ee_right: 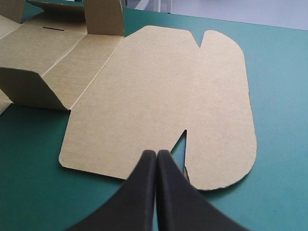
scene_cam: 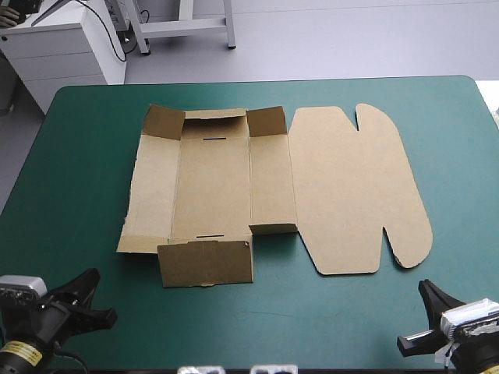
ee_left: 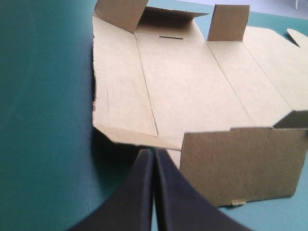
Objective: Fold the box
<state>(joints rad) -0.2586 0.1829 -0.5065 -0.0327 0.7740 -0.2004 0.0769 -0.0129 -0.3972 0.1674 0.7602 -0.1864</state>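
The brown box [scene_cam: 212, 187] lies opened out in the middle of the teal-green cover. Its rounded lid panel [scene_cam: 351, 187] lies flat on the right side. Two small flaps at the far corners [scene_cam: 164, 123] stand up, and the near end flap [ee_left: 240, 166] is tilted up. My left gripper [ee_left: 154, 151] is shut and empty, low at the table's near left, pointing at the box's near left corner. My right gripper [ee_right: 156, 153] is shut and empty at the near right, its tip just short of the lid's notched near edge [ee_right: 183, 144].
Bare teal-green cover [scene_cam: 78, 195] surrounds the box on every side, widest to the left and along the near edge between the two arms. The table's far edge runs just beyond the box's far flaps.
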